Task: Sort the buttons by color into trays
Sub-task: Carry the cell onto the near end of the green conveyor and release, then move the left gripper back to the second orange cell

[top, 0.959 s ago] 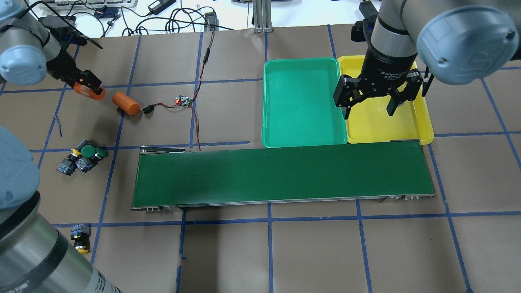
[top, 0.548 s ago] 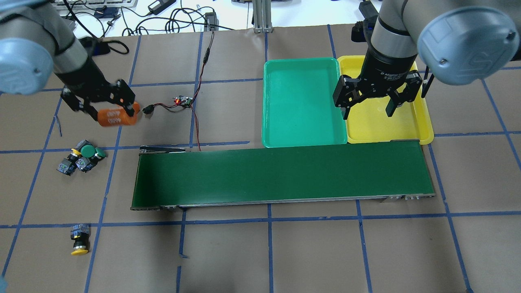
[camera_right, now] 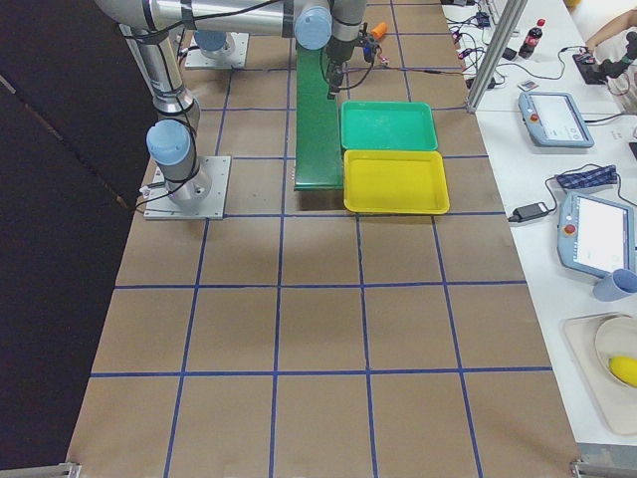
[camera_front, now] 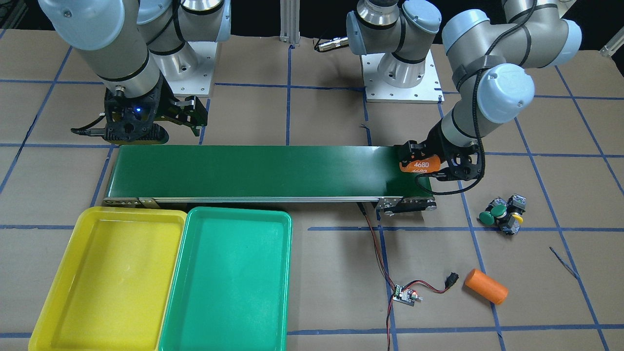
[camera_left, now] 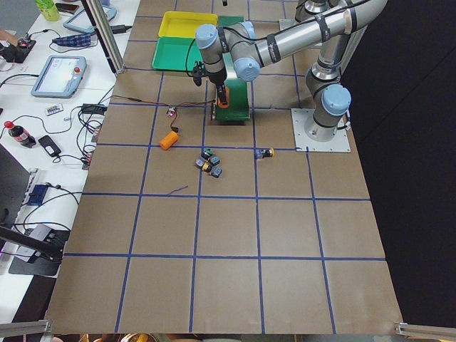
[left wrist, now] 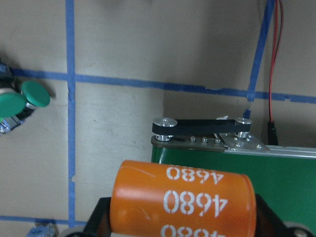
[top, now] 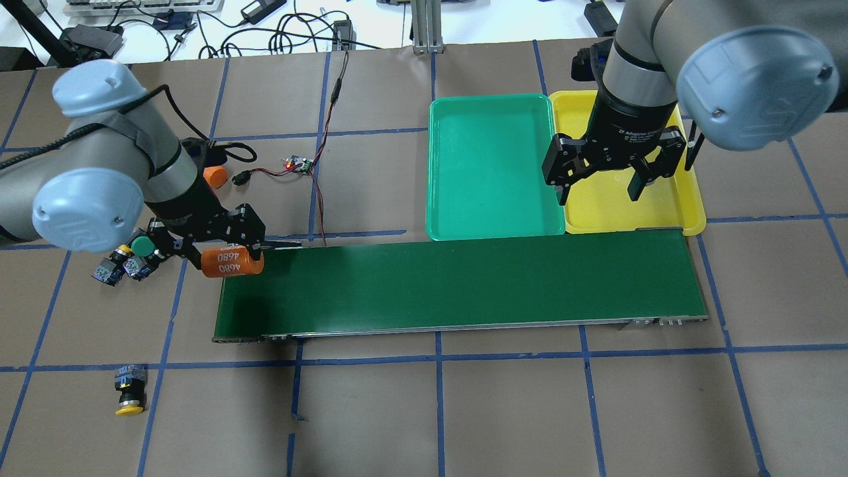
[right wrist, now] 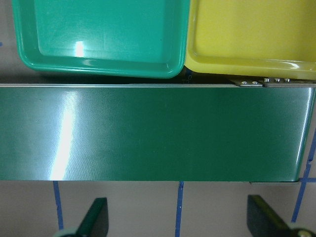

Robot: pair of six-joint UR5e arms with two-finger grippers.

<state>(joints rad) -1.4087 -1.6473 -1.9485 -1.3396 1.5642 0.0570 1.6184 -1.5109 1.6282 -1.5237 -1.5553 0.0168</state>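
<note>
Three buttons (top: 132, 255), two green-capped and one yellow-capped, lie in a cluster left of the belt; they also show in the front view (camera_front: 502, 214). Two green caps (left wrist: 34, 94) show in the left wrist view. A lone yellow-capped button (top: 128, 394) lies at the front left. The teal-green tray (top: 490, 165) and the yellow tray (top: 686, 202) sit side by side behind the belt, both empty. My left gripper (top: 228, 255) is shut on an orange cylinder marked 4680 (top: 232, 264), held over the belt's left end. My right gripper (top: 599, 179) is open and empty over the belt's right part.
The long dark-green conveyor belt (top: 464, 285) lies across the middle. A second orange cylinder (camera_front: 486, 286) lies behind the left arm. A small circuit board (top: 299, 163) with red wires sits beside it. Blue tape lines grid the brown table.
My left gripper has carried the 4680 cylinder from the far left toward the front and right, to the belt's left end. The right gripper has barely moved.
</note>
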